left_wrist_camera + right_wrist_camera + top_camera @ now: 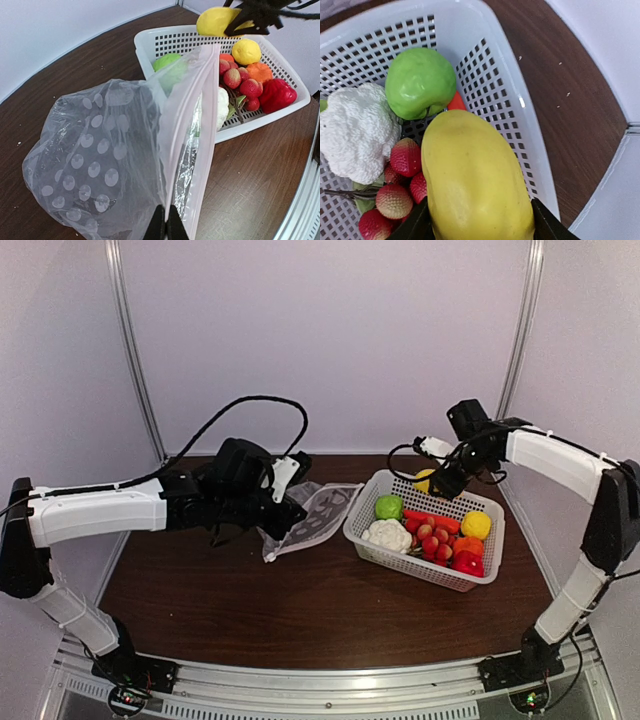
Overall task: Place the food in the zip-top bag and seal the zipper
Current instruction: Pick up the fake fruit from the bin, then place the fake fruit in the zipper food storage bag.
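My left gripper (pixel 165 220) is shut on one lip of the clear dotted zip-top bag (pixel 105 160), pinching the pale zipper strip (pixel 200 115); the mouth gapes toward the basket. The bag also shows in the top view (pixel 315 520) beside the left gripper (pixel 285 502). My right gripper (pixel 477 225) is shut on a thick, oval yellow mango-like piece (pixel 475 185) and holds it above the basket's far left corner (pixel 425 480). In the white mesh basket (pixel 400 560) lie a green lime (pixel 389 506), white cauliflower (pixel 388 535), red strawberries (pixel 434 538), a yellow lemon (pixel 476 524), an orange piece (pixel 468 545) and a red pepper (pixel 467 563).
The dark wooden table (pixel 300 610) holds only the bag and basket. A metal rail (pixel 330 695) runs along the near edge. White walls enclose the back and sides.
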`<move>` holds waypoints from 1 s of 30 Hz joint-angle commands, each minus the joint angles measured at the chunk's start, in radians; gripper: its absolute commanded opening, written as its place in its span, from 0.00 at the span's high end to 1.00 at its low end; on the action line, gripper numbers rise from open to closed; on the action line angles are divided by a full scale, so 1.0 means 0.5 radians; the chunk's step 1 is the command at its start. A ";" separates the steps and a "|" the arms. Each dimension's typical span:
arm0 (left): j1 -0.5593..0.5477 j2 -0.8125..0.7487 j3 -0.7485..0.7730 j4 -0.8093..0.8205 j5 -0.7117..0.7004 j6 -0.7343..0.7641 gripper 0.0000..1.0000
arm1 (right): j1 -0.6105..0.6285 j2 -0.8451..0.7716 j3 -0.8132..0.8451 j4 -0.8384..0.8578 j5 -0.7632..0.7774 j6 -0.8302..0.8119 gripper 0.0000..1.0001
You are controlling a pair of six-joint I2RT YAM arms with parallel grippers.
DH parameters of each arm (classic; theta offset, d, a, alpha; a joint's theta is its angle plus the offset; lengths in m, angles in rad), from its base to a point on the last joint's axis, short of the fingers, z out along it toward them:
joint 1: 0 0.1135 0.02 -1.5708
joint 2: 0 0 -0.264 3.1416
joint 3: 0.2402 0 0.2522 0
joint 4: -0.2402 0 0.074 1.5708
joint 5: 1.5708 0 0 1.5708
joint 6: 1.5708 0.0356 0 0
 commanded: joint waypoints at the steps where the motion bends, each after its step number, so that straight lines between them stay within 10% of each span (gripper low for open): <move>1: -0.002 0.026 0.057 0.073 0.016 -0.046 1.00 | 0.003 -0.400 -0.086 0.003 -0.100 0.066 0.52; 9: -0.011 0.124 0.186 0.140 0.010 -0.362 1.00 | 0.470 -0.720 -0.035 -0.257 -0.732 -0.048 0.52; 17: -0.080 0.239 0.317 0.211 -0.028 -0.635 1.00 | 0.776 -0.330 0.302 -0.273 -1.065 0.255 0.59; 30: -0.202 0.054 0.150 0.556 -0.286 -0.772 1.00 | 0.772 -0.055 0.379 -0.077 -0.925 0.824 0.58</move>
